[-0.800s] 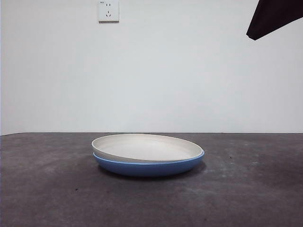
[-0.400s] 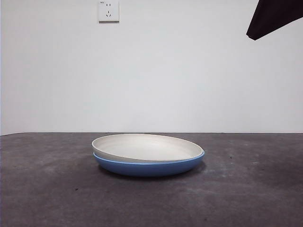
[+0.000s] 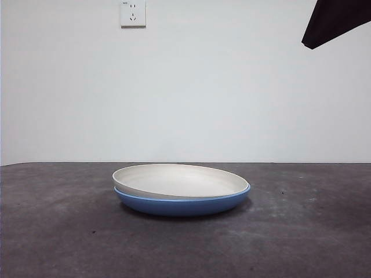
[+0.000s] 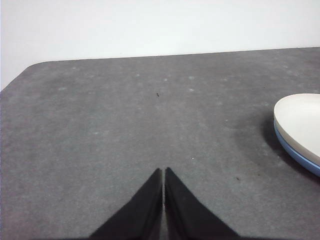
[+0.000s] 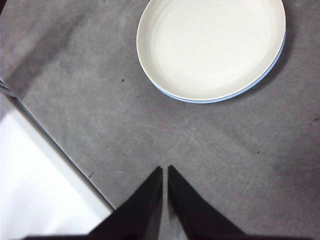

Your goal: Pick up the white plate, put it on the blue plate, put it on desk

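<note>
Desk (image 3: 58, 231), both claws closed, raised, apart

Low level front camera, two raised wrist cameras angled down, all sharing the stacked plates (image 3: 181, 190) on the desk (image 3: 58, 231).

The desk (image 3: 64, 231) is a wide, flat top, dark grey-brown, with a rough and mottled surface. Directly on it lies the blue plate (image 3: 179, 205), near the middle of the front view, a little toward the far side. Its underside touches the desk and makes a soft shadow around it.
</note>
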Action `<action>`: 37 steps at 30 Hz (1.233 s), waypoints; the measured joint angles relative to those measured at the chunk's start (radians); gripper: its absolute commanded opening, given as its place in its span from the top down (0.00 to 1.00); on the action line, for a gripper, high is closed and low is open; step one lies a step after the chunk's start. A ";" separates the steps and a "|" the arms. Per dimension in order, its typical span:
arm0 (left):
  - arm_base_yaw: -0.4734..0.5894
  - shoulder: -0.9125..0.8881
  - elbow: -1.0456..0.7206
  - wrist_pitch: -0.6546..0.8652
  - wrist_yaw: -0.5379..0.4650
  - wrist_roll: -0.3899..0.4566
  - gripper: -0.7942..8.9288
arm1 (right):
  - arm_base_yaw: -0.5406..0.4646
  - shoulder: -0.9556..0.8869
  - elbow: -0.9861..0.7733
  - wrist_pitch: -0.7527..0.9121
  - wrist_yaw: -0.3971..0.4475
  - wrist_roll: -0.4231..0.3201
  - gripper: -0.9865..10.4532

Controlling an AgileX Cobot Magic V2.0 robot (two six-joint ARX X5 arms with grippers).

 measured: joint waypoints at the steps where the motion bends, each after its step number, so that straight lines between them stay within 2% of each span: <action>1: 0.000 0.000 0.000 0.000 0.000 0.000 0.91 | 0.000 0.000 0.000 0.000 0.000 0.000 0.90; 5: 0.000 0.000 0.000 0.000 0.000 0.000 0.91 | -0.010 -0.006 0.000 0.000 0.001 0.000 0.90; 7: 0.000 0.000 0.000 0.000 0.000 0.000 0.91 | -0.030 -0.026 0.000 0.003 0.000 -0.023 0.90; 10: 0.000 0.000 0.000 0.000 0.000 0.000 0.91 | -0.106 -0.082 -0.003 0.051 0.001 -0.082 0.90; 13: 0.000 0.000 0.000 0.000 0.000 0.000 0.91 | -0.200 -0.167 -0.046 0.190 0.001 -0.107 0.90; 21: 0.000 0.000 0.000 0.000 0.000 0.000 0.91 | -0.489 -0.484 -0.378 0.561 0.005 -0.124 0.90; 24: 0.000 0.000 0.000 0.000 0.000 0.000 0.91 | -0.552 -0.597 -0.512 0.642 0.037 -0.124 0.90; 30: 0.000 0.000 0.000 0.000 0.000 0.000 0.91 | -0.563 -0.754 -0.716 0.728 0.131 -0.124 0.90; 37: 0.000 0.000 0.000 0.000 0.000 0.000 0.91 | -0.563 -0.863 -0.859 0.777 0.133 -0.127 0.90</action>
